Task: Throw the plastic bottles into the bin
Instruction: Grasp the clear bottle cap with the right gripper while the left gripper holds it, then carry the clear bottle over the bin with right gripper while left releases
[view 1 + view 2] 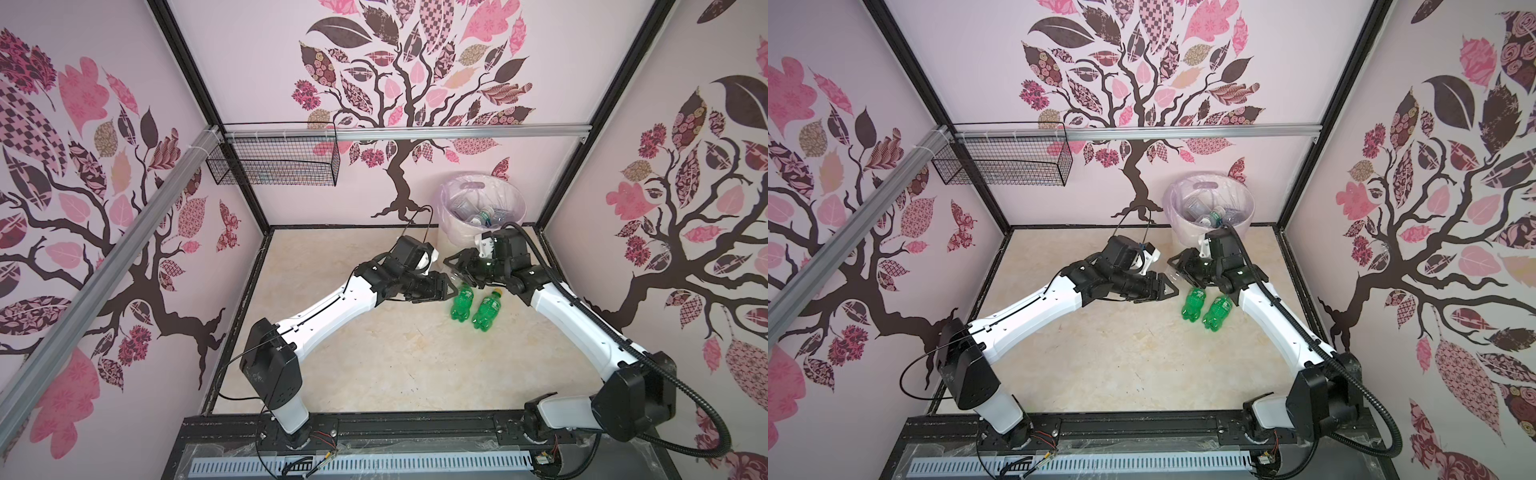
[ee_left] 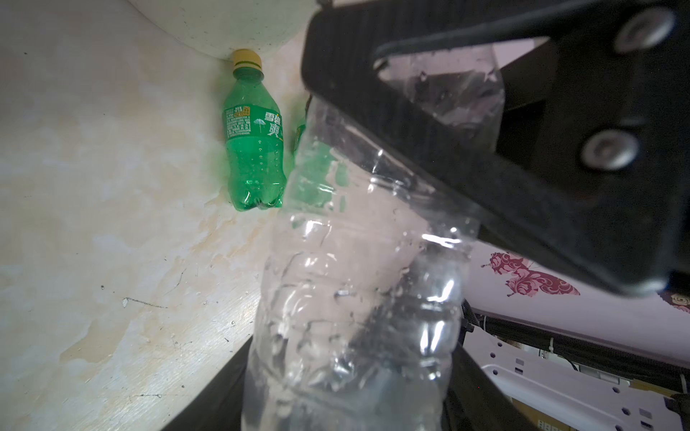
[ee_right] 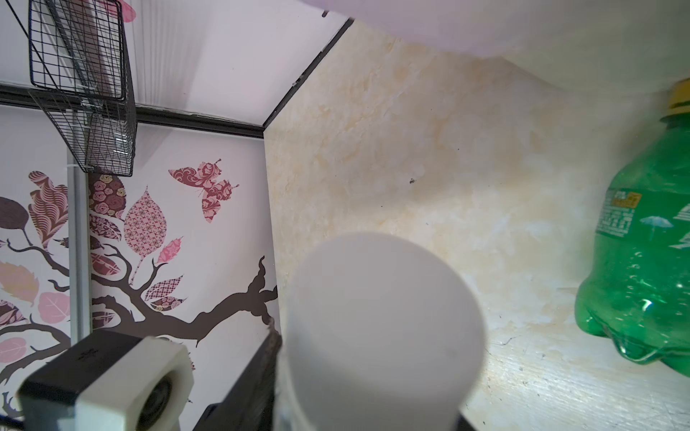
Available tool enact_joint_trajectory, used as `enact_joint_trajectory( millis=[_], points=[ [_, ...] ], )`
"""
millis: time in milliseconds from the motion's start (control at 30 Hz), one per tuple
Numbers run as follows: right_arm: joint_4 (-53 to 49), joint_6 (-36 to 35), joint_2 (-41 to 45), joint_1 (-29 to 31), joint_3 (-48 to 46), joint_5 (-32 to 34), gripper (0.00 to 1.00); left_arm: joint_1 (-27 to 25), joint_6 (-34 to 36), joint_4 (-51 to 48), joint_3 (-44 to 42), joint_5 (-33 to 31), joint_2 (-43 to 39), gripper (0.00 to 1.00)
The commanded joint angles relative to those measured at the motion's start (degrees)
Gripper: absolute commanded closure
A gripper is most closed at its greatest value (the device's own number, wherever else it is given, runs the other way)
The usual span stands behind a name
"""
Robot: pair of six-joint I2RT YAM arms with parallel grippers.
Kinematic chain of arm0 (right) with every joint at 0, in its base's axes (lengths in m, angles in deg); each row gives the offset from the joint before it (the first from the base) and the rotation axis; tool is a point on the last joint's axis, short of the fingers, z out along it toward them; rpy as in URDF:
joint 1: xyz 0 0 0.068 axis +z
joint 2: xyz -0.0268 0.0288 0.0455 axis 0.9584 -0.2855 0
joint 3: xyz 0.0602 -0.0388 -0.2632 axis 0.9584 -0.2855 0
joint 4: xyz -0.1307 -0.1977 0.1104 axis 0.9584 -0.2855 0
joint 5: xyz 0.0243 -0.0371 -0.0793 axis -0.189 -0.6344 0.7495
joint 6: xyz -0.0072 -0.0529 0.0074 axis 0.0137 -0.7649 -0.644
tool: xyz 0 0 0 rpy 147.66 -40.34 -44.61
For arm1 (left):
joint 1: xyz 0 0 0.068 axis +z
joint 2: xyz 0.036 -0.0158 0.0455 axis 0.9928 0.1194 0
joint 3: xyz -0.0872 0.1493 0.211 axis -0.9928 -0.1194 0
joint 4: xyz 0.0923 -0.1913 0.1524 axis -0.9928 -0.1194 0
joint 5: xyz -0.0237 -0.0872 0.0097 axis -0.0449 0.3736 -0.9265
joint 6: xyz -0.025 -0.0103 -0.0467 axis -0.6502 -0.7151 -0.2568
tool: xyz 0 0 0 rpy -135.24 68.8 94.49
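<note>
**Meeting over a clear bottle just in front of the bin**

Both arms reach in over the table [image 1: 374,353] and come nose to nose a little right of the middle, on the near side of the bin [image 1: 451,239]. Between them hangs a clear bottle [image 2: 354,298], crumpled and without a label, lifted off the table top.

The right gripper [image 1: 455,272] is closing its fingers on the upper part of that bottle; in the right wrist view the white cap [image 3: 381,321] fills the foreground as a blur. The left gripper [image 1: 451,286] has its fingers on either side of the bottle's lower end, but I cannot tell whether they press on it or stand slack.

Two green bottles [image 1: 462,301] [image 1: 486,311] lie side by side on the table just on the near side of the grippers, their necks pointing to the far side. The right one shows a yellow cap in both top views; the left one's neck is tucked under the grippers.

The bin stands at the far edge, right of the middle, against the back wall. Several clear bottles [image 1: 482,216] already lie inside its pale liner.
</note>
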Motion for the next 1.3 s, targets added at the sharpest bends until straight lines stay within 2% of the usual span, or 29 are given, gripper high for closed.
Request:
enact_joint_trajectory(
  millis=[0,167,300,500,800,933,1067,1200,1267],
  points=[
    [-6.35,-5.26,-1.98,0.31,6.26,3.33,0.54,0.21,1.77,-2.02,4.20,-2.27,-2.08,0.26],
    [-10.74,-9.84,-3.37,0.09,12.92,7.39,0.55,0.15,3.11,-5.91,7.56,-4.66,-2.79,0.16],
    [-12.85,-12.15,-4.73,-0.21,17.72,9.75,0.56,0.18,3.32,-7.78,9.36,-5.96,-3.29,0.03],
    [-15.96,-15.42,-6.50,-1.87,26.52,14.41,0.57,0.21,3.19,-10.29,12.95,-7.62,-3.35,0.03],
    [-17.18,-17.04,-10.82,-7.09,39.34,17.23,0.60,0.20,1.79,-12.63,20.08,-9.48,-1.36,0.03],
    [-18.89,-20.30,-13.35,-7.60,50.54,22.91,0.59,0.26,0.73,-13.39,25.71,-10.65,-0.77,0.03],
    [-18.55,-23.12,-16.02,-7.60,61.75,30.10,0.55,0.20,0.33,-13.92,27.70,-11.99,-0.83,0.03],
    [-13.81,-25.82,-17.11,-7.69,63.85,36.58,0.55,0.21,0.79,-14.92,26.80,-13.43,-1.55,0.03],
    [-14.45,-26.34,-19.56,-8.08,64.70,37.01,0.54,0.21,1.16,-15.41,26.21,-14.44,-1.96,0.03]
  ],
)
